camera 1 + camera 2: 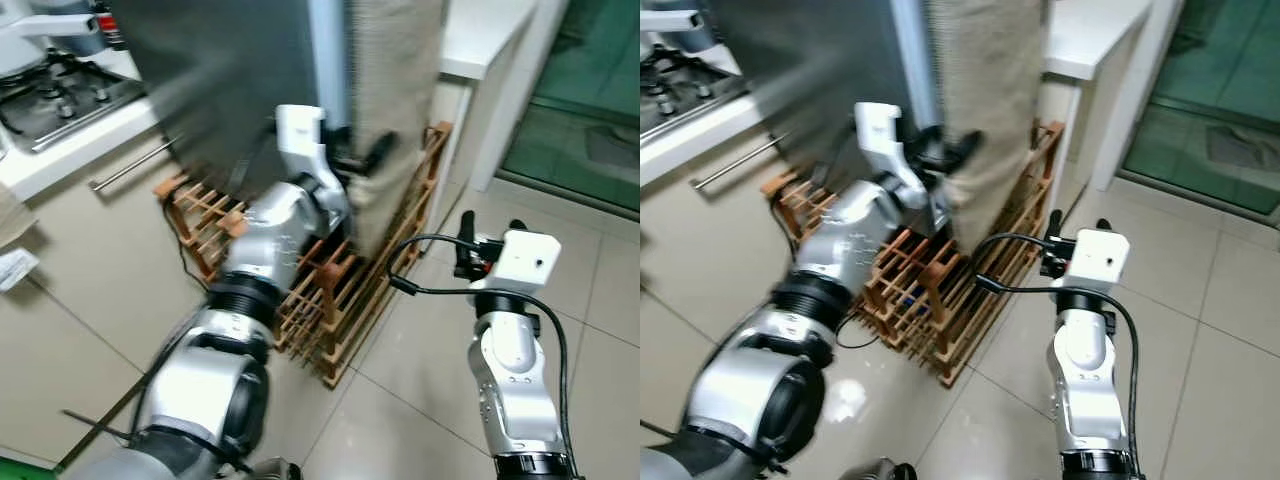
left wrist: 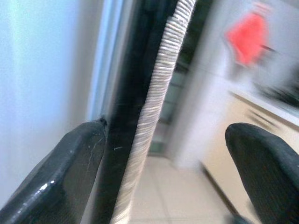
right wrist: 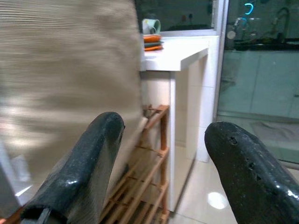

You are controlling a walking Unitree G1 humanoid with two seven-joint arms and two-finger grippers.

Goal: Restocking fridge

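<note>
We judge ourselves at the door-opening step: our left gripper (image 1: 372, 155), fingers spread apart, reaches at the edge of the tall grey fridge (image 1: 240, 70), which stands on a wooden rack (image 1: 340, 300) beside the white tabletop (image 1: 480, 40). Next, close on that edge and pull. A beige woven cover (image 1: 395, 90) drapes the fridge's side; our right gripper (image 3: 163, 140) hovers open nearby.
</note>
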